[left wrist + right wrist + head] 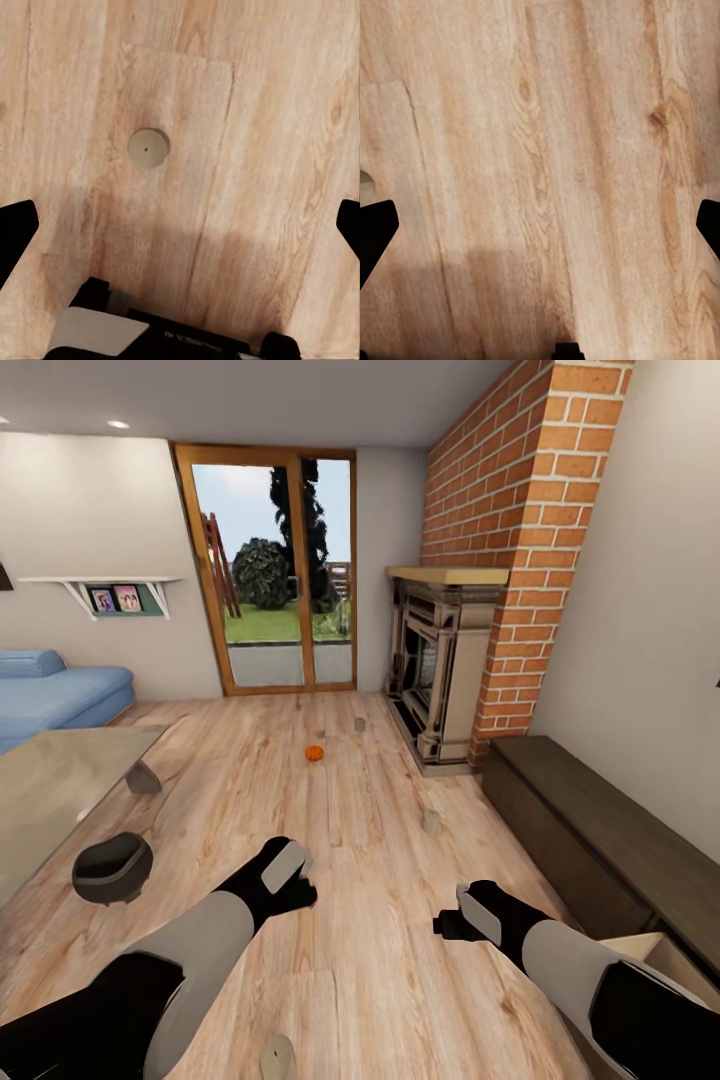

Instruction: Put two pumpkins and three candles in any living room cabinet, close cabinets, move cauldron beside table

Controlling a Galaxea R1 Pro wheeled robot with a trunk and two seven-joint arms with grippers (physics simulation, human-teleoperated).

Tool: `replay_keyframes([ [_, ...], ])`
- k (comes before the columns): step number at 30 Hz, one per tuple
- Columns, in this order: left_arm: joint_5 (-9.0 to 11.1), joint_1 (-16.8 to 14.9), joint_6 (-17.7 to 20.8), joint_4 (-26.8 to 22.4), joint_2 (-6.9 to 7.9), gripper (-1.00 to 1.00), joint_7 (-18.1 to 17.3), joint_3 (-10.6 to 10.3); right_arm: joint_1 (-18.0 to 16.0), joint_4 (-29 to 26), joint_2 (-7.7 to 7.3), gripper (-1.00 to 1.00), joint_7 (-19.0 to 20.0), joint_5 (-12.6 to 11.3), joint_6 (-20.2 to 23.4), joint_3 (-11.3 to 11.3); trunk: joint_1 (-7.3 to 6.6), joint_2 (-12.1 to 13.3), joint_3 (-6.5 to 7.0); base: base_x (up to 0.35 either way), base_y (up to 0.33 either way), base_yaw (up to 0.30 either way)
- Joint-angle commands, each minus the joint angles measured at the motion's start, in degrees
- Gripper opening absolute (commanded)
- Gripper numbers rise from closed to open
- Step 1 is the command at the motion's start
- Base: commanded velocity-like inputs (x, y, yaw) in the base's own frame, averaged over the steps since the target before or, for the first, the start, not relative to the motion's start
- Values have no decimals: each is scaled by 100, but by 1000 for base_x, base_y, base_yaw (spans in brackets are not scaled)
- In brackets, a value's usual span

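One orange pumpkin point(314, 753) lies on the wood floor out ahead. A tan candle point(359, 725) stands beyond it, another candle point(431, 821) stands nearer the fireplace, and a third candle point(278, 1057) sits close between my arms. The left wrist view looks straight down on a candle point(148, 147). My left gripper point(298, 875) point(180, 225) and right gripper point(455, 918) point(540, 225) hover open over bare floor, holding nothing. The dark cauldron point(112, 868) rests on the floor at the left by the glass table point(50, 790). The long dark cabinet point(600, 830) runs along the right wall, with one drawer point(655, 952) pulled out.
A stone fireplace point(440, 670) and a red brick chimney point(520, 540) stand at the right. Wood-framed glass doors point(270, 570) close the far wall. A blue sofa point(55, 695) sits at the far left behind the table.
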Motion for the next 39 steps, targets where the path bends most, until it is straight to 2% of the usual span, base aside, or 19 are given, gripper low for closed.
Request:
replay_keyframes([
  [1,38,-4,148,-44,0,100,52,-26,-3,-23,-8,100,-51,-60,21,36,23,-45,-25,0,0,0],
  [7,79,-37,1208,-380,0,100,103,-8,-3,-23,-9,100,-51,-60,25,30,154,-286,-133,0,0,0],
  [10,83,-269,1498,-294,0,100,99,-3,-3,-28,-9,100,-51,-60,30,28,220,-406,-186,0,0,0],
  [20,85,-1113,1569,387,0,100,90,-2,-3,-25,-9,100,-51,-60,35,31,440,-807,-366,0,0,0],
  [24,85,-1713,1569,760,0,100,90,-2,-3,-24,-6,100,-51,-60,35,36,528,-968,-438,0,0,0],
  [26,85,-1870,1568,798,0,100,95,-2,-3,-24,0,100,-51,-60,35,40,572,-1048,-474,0,0,0],
  [30,85,-2036,1563,763,0,100,99,-2,-3,-30,3,100,-52,-60,35,40,660,-1208,-545,0,0,0],
  [39,60,-2093,1520,623,0,100,117,-3,-3,-31,-8,100,-51,-60,35,29,857,-1569,-707,0,0,0],
])
